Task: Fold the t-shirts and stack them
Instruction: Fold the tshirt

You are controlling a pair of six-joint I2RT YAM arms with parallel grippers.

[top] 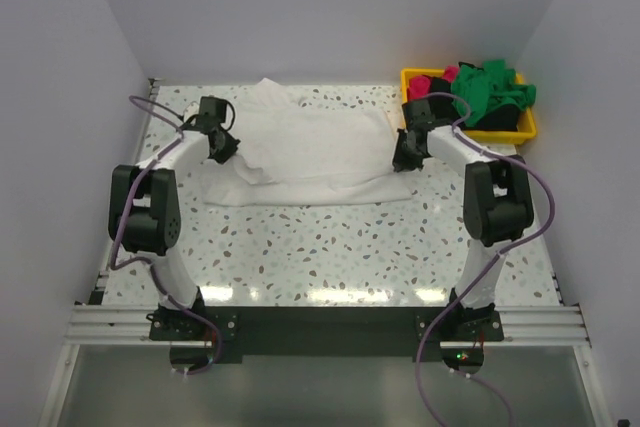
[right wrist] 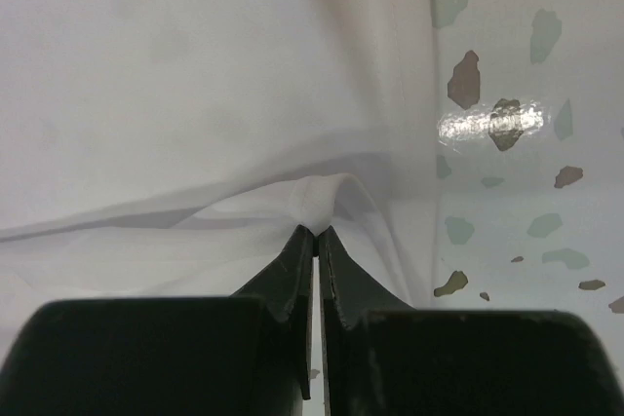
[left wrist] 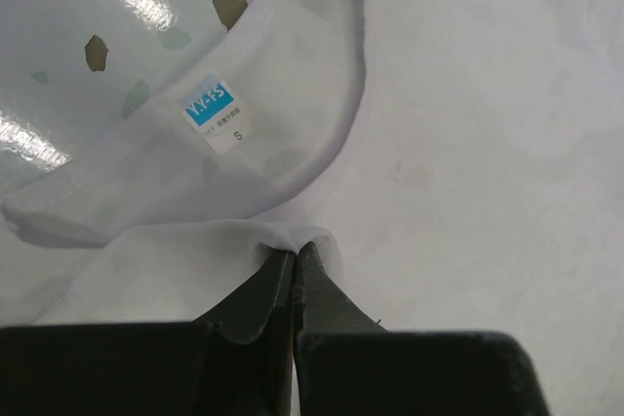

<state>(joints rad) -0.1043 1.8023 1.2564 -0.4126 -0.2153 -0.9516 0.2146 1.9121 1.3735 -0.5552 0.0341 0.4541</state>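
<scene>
The large white t-shirt [top: 300,152] lies partly folded across the middle of the speckled table. My left gripper [top: 222,147] is shut on a pinch of its cloth at the left edge; the left wrist view shows the neck label [left wrist: 216,109] and the collar just beyond the jaws [left wrist: 295,250]. My right gripper [top: 405,155] is shut on a fold of the shirt's right edge, the pinched fold [right wrist: 327,200] bunched at the tips [right wrist: 317,231]. The green t-shirt [top: 492,92], magenta-pink t-shirt [top: 446,75] and black t-shirt [top: 498,119] lie heaped in the bin.
A yellow plastic bin [top: 412,77] stands at the back right corner. White walls close the table on the left, back and right. Bare speckled tabletop [top: 320,257] lies in front of the shirt, with an aluminium rail [top: 320,325] at the near edge.
</scene>
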